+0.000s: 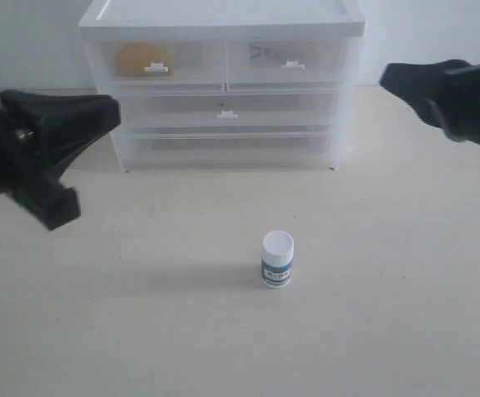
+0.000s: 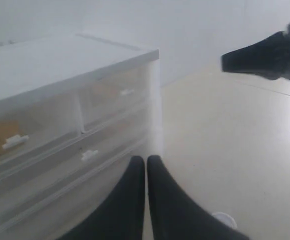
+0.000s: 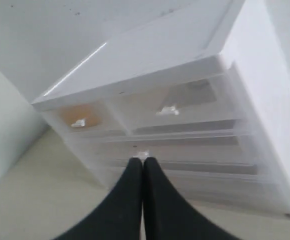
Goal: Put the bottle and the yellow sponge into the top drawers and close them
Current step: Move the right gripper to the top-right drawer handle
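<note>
Two sets of jaws, left jaws and right jaws, pressed together in their wrist views (unreadable dark shapes in the exterior view). Whole only in the exterior view: bottle (image 1: 277, 259), upright on the tabletop (image 1: 141, 331), lower centre. Yellow sponge (image 1: 143, 59) inside the upper-left of the top drawers (image 1: 192, 56), both shut.

Your left pincer (image 2: 146, 161) hangs at the left, jaws pressed together; your right pincer (image 3: 143, 162) hangs far right, likewise closed, both empty.
</note>
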Controlling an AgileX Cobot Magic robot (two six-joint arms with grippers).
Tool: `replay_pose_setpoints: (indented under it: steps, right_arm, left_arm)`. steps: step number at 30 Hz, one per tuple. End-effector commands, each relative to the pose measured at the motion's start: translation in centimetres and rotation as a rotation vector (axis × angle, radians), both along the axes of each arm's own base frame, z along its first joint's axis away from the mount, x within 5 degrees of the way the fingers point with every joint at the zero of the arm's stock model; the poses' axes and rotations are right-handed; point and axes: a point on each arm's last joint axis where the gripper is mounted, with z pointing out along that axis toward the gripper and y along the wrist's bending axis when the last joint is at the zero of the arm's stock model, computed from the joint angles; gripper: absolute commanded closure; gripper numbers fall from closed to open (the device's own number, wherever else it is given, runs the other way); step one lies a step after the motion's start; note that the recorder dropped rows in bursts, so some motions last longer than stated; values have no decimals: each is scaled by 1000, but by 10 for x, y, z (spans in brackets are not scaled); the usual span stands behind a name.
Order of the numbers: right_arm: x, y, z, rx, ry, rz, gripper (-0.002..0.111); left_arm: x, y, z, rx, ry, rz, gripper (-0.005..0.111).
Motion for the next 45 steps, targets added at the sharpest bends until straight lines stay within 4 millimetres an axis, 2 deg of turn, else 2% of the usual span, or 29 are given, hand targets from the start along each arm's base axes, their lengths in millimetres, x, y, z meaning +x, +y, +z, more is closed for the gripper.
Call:
replay_pose_setpoints:
  steps: [1, 2, 3, 4, 5, 6, 8, 10, 11, 20, 27, 32, 34, 39, 41, 45]
  right_arm:
    - [58, 20, -32, 330, 199, 179, 109]
    - [74, 24, -45, 453, 263, 211, 109]
    - [83, 26, -59, 484, 313, 196, 108]
    - [96, 31, -83, 527, 384, 160, 104]
    - [101, 36, -91, 555, 417, 152, 99]
    - [105, 44, -104, 585, 458, 137, 86]
    - [107, 59, -106, 591, 459, 160, 61]
    - [108, 68, -103, 602, 435, 155, 49]
    - [110, 68, -101, 613, 427, 146, 48]
    - [128, 70, -83, 764, 447, 130, 49]
    - [138, 70, -73, 795, 400, 121, 49]
    - [137, 71, -72, 797, 418, 138, 50]
    - [137, 71, -72, 796, 420, 140, 56]
    - [134, 74, -74, 793, 470, 177, 87]
    - [133, 75, -74, 789, 486, 191, 96]
    - [130, 77, -72, 773, 507, 224, 99]
  left_arm:
    - [-30, 15, -6, -24, -54, 48, 103]
    - [-36, 18, -7, -20, -60, 53, 103]
    - [-39, 19, -9, -18, -58, 55, 103]
    - [-40, 20, -11, -16, -53, 55, 103]
    - [-40, 20, -11, -15, -51, 56, 103]
    - [-40, 20, -12, -12, -48, 57, 103]
    - [-39, 19, -13, -10, -41, 57, 103]
    - [-39, 20, -14, -5, -36, 60, 103]
    - [-39, 20, -14, -4, -35, 62, 103]
    - [-38, 20, -15, 6, -24, 69, 103]
    - [-38, 20, -15, 6, -24, 69, 103]
    - [-38, 20, -15, 10, -29, 68, 103]
    - [-38, 20, -15, 10, -29, 68, 103]
    - [-38, 21, -15, 18, -31, 69, 103]
    - [-38, 21, -15, 18, -31, 69, 103]
    - [-38, 21, -16, 23, -26, 73, 103]
